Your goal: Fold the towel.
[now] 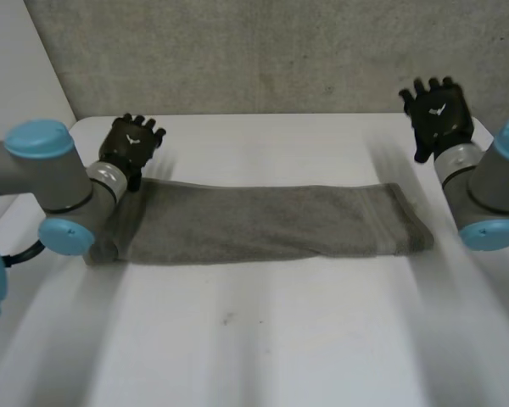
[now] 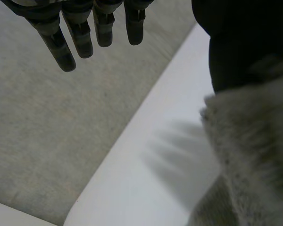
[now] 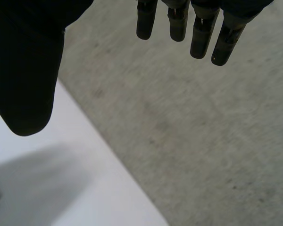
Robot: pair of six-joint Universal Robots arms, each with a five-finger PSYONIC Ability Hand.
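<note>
Hiding towel end, left arm; left robot hand, right robot hand splayed.

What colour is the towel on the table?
The towel is plain grey; the head view shows it best.

No word, number or brand can be read anywhere; the one marking is a small pale emblem on the back of the left hand, with its like on the back of the right hand, both too small to make out.
</note>
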